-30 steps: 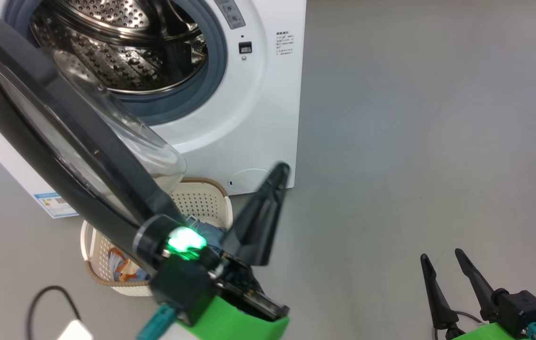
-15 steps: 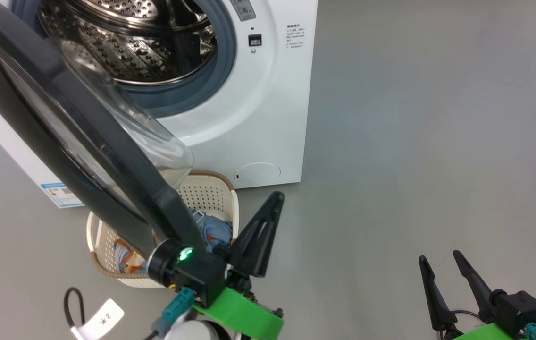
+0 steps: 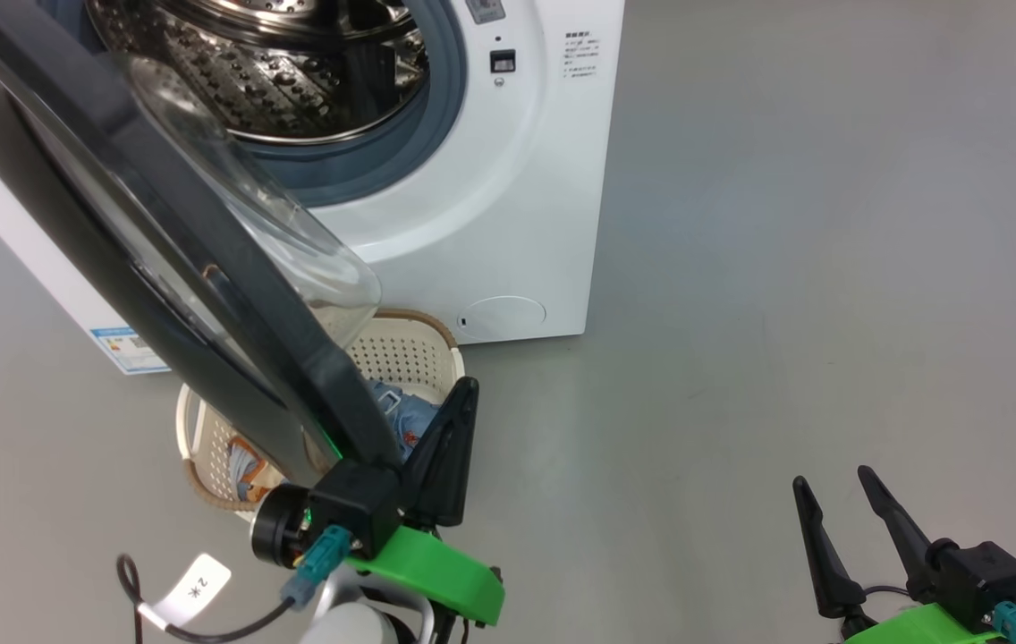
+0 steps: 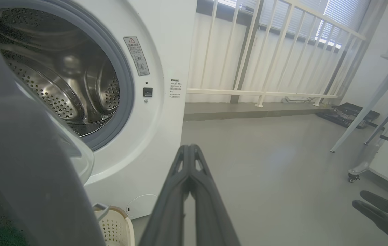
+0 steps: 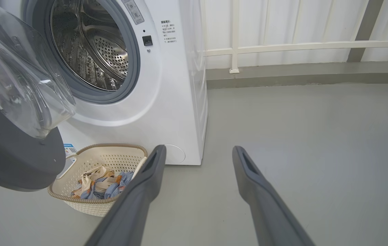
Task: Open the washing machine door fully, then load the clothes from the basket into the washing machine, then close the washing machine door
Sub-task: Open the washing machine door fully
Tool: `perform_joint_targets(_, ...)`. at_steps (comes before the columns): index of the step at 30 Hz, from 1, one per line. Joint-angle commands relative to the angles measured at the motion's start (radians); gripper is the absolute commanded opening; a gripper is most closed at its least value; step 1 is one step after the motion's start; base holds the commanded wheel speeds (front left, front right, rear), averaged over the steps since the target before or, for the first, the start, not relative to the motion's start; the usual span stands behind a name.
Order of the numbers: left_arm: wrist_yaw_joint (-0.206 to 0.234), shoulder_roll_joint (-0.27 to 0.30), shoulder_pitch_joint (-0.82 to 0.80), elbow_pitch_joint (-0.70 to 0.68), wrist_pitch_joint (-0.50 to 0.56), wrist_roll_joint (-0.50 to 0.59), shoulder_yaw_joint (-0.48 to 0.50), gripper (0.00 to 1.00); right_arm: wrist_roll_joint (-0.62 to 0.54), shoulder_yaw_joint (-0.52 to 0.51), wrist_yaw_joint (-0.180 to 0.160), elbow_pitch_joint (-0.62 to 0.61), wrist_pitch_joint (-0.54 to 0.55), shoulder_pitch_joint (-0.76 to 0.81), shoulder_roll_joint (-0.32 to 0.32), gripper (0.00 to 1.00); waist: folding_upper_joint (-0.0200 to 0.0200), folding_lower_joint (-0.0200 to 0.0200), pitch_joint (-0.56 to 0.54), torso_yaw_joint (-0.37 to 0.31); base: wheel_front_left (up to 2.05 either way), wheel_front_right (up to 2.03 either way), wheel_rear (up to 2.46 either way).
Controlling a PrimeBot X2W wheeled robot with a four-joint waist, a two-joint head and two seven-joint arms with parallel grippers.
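The white washing machine (image 3: 526,197) stands with its steel drum (image 5: 91,48) exposed. The washing machine door (image 3: 159,268), glossy black with a clear glass bowl (image 3: 302,259), is swung out over the basket (image 3: 414,353). The cream basket (image 5: 91,206) sits on the floor before the machine and holds the clothes (image 5: 101,186), blue and cream. My left gripper (image 3: 465,389) is shut on nothing, just right of the basket. The door's lower edge ends at the left gripper's base, and I cannot tell if they touch. My right gripper (image 3: 832,479) is open and empty, well off to the right.
Grey floor stretches to the right of the machine. A white railing (image 4: 265,51) runs along the back wall. A table leg (image 4: 368,109) and a caster (image 4: 352,177) are at the far right. A tagged cable (image 3: 195,590) hangs by my left arm.
The head view has shifted, so the machine sits further right and higher. My left gripper has drawn back from near the round service flap to beside the basket. The right gripper has held still.
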Motion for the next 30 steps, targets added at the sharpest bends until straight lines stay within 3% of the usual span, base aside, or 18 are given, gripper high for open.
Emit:
perform_joint_targets(1, 0.012, 0.005, -0.049, -0.008, -0.006, -0.009, 0.034, 0.00, 0.010, 0.032, 0.010, -0.019, -0.012, -0.031, -0.009, 1.00, 0.0000, 0.0000, 0.005, 0.007, 0.00, 0.00, 0.00)
perform_joint_targets(13, 0.050, 0.005, -0.080, 0.036, -0.006, -0.060, 0.019, 0.00, 0.015, 0.031, 0.010, -0.010, -0.012, -0.038, -0.004, 1.00, 0.0000, 0.0000, 0.024, 0.037, 0.00, 0.00, 0.00)
perform_joint_targets(30, 0.067, 0.004, -0.082, 0.055, -0.006, -0.086, 0.033, 0.00, 0.024, 0.033, 0.010, -0.004, -0.012, -0.052, -0.006, 1.00, 0.0000, 0.0000, 0.043, 0.088, 0.00, 0.00, 0.00)
